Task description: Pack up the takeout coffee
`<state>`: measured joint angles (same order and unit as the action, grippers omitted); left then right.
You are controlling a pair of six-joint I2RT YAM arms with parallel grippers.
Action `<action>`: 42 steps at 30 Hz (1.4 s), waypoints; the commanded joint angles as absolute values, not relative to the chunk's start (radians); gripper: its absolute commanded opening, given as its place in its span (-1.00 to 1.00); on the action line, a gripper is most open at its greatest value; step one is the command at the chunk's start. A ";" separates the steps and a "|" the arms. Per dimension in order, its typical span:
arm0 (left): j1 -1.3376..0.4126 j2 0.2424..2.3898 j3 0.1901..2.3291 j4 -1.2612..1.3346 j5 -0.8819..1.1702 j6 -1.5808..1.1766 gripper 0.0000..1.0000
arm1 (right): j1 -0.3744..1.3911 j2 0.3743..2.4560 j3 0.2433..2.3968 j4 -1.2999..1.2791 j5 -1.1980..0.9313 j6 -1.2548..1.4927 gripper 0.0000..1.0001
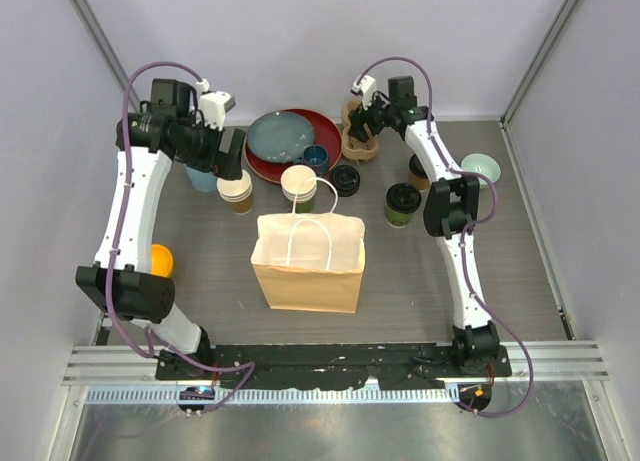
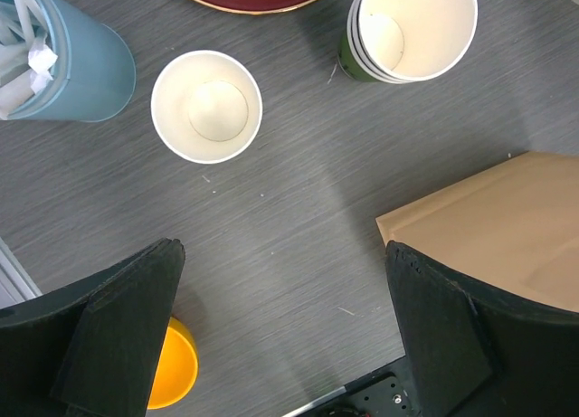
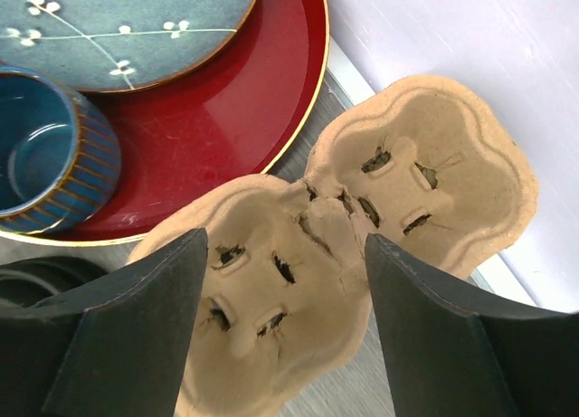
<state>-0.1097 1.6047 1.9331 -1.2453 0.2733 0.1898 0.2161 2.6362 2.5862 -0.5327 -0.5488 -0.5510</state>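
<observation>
Paper bag (image 1: 308, 260) stands nearest, cup stack (image 1: 298, 186) and red tray (image 1: 283, 153) behind

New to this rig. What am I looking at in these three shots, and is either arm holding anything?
Two white robot arms are bolted at the table's near edge. The wide shot is from a fixed camera above and behind them; the other two are from cameras on each wrist, looking down past black fingers.

On the table: a paper bag, a red tray with a blue plate, paper cups, black lids and a light-blue cup of stirrers.

The left gripper is open above the table near a stack of empty cups. The right gripper is open over a cardboard cup carrier. Neither holds anything.
</observation>
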 commanded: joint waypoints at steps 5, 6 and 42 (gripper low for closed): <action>-0.107 1.605 1.936 -1.219 0.301 0.198 0.96 | 0.233 2.689 2.652 -0.400 -0.551 -0.512 -0.10; -0.107 1.605 1.937 -1.223 0.302 0.199 0.96 | 0.233 2.691 2.651 -0.400 -0.549 -0.512 -0.13; -0.107 1.605 1.934 -1.244 0.337 0.221 0.95 | 0.198 2.671 2.638 -0.221 -0.515 -0.209 0.14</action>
<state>-0.1097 1.6169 1.9316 -1.2472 0.3161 0.2157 0.2085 2.6087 2.5790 -0.3004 -0.5087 -0.3641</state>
